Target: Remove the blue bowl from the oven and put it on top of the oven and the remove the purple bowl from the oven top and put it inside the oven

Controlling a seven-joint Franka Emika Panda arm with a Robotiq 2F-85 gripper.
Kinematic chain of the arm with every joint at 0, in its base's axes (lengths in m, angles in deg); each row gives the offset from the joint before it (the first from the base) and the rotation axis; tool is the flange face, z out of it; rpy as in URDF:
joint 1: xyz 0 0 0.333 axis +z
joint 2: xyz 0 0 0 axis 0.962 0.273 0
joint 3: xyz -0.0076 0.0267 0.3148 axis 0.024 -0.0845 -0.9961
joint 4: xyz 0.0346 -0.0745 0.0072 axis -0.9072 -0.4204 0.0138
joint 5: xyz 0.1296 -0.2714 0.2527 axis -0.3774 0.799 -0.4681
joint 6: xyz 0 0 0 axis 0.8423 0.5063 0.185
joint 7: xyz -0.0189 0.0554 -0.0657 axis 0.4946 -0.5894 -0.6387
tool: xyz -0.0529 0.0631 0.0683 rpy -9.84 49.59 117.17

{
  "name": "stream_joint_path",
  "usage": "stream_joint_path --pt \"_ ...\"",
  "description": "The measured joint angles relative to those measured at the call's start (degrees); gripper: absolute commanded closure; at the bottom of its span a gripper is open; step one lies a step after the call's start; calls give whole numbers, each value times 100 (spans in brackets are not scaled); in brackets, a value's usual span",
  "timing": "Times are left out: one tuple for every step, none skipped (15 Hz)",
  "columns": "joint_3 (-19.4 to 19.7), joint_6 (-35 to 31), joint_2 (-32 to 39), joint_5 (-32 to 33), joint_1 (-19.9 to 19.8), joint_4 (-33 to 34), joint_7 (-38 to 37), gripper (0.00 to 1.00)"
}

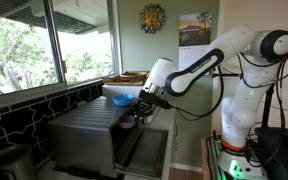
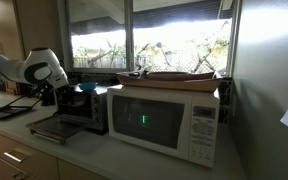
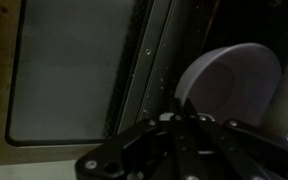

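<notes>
The dark-grey oven [image 1: 84, 135] stands on the counter with its door [image 1: 144, 150] dropped open; it also shows in an exterior view [image 2: 84, 112]. The blue bowl [image 1: 119, 100] sits on the oven top, seen in both exterior views [image 2: 87, 88]. My gripper [image 1: 136, 113] is at the oven's open front. In the wrist view the pale purple bowl [image 3: 234, 80] is tilted in the dark oven mouth. My gripper's dark fingers [image 3: 180, 116] meet at its rim and look shut on it. The purple bowl is hidden in only the second exterior view.
A white microwave [image 2: 169, 122] stands right beside the oven, with a flat wooden tray [image 2: 174, 75] on top. Windows run behind the counter [image 2: 104, 155]. The open door's glass panel [image 3: 74, 70] fills the left of the wrist view.
</notes>
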Motion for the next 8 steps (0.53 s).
stream_joint_path --pt "-7 -115 41 39 0 0 -40 99" --pt "-15 -230 78 85 -3 0 -83 99" --pt "-26 -324 112 137 -12 0 -127 99" --pt "-35 -409 145 177 -18 0 -163 99" --pt "-45 -482 179 204 -18 0 -184 99" --pt "-55 -526 213 229 -19 0 -203 99" --pt "-66 -569 248 259 -19 0 -237 99" --pt "-78 -616 284 291 -19 0 -277 99"
